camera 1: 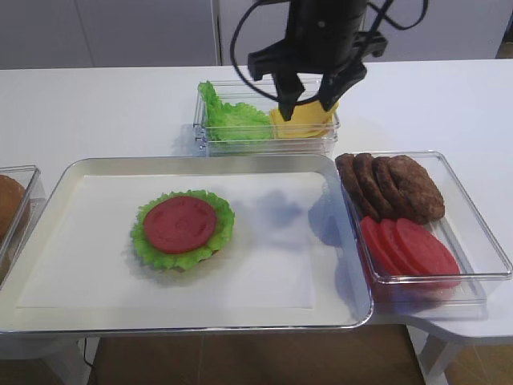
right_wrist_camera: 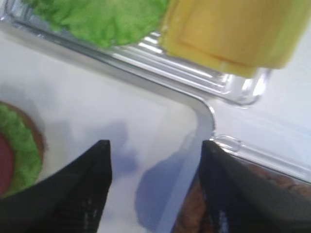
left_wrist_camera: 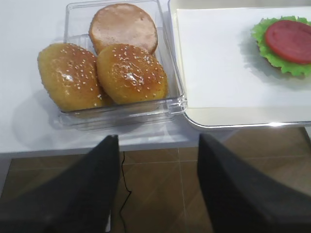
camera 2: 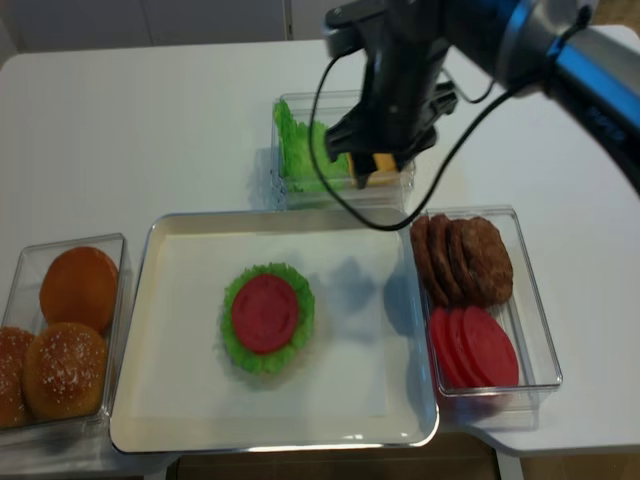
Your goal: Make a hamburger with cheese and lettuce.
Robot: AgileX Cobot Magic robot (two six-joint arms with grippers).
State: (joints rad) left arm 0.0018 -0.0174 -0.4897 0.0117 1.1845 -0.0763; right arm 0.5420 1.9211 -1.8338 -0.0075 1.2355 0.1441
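Observation:
The hamburger (camera 1: 183, 228) (camera 2: 267, 318) lies left of centre on the tray: a tan bun base, a frilly green lettuce disc and a red tomato slice (camera 1: 179, 223) on top. More lettuce (camera 1: 232, 120) and the yellow cheese slices (camera 1: 303, 122) (right_wrist_camera: 228, 34) share a clear box behind the tray. My right gripper (camera 1: 305, 108) (right_wrist_camera: 155, 145) hangs open and empty above the tray's back right corner, just in front of the cheese. In the left wrist view my left gripper (left_wrist_camera: 159, 138) is open and empty over the floor, off the table's front edge.
The metal tray (camera 1: 200, 160) holds a white paper liner. A clear box at the right holds dark brown patties (camera 1: 393, 184) and tomato slices (camera 1: 409, 249). Another clear box at the left holds sesame buns (left_wrist_camera: 102, 73) (camera 2: 60, 340).

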